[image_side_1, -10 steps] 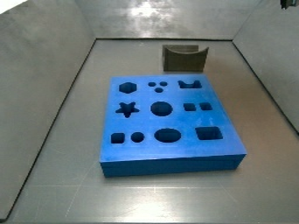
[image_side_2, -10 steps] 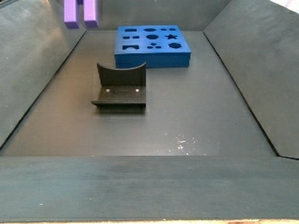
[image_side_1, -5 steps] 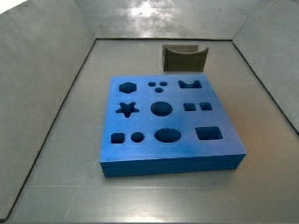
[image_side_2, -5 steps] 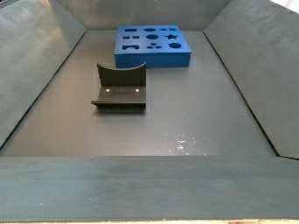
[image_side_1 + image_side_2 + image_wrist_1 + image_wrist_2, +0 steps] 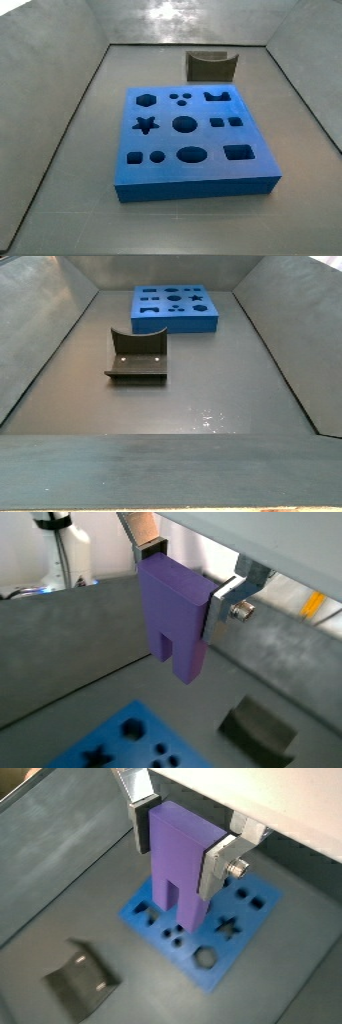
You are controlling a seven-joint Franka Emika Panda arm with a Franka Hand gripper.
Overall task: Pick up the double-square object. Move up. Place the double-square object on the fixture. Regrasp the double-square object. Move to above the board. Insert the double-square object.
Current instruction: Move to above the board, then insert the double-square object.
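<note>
only my wrist views show my gripper (image 5: 181, 587) and the double-square object (image 5: 175, 617). my jaws are closed on the double-square object, one silver finger (image 5: 222, 863) flat on each side of it. the purple block hangs down from my jaws, with a slot cut in its low end. in a wrist view (image 5: 178, 868) it hangs high over the board (image 5: 262, 908).

both side views show no gripper and no purple block at all. they show one board (image 5: 194, 180) and one fixture (image 5: 211, 67) on the grey floor (image 5: 67, 150). in a side view the fixture stands near the far wall, just past the far edge of the board, not touching it. in a side view the fixture (image 5: 138, 356) is closer to the camera and the board (image 5: 174, 322) lies at the far end of the floor.

i count one purple block, one blue board, one dark fixture. the board has thirteen dark holes, with one star among them.
</note>
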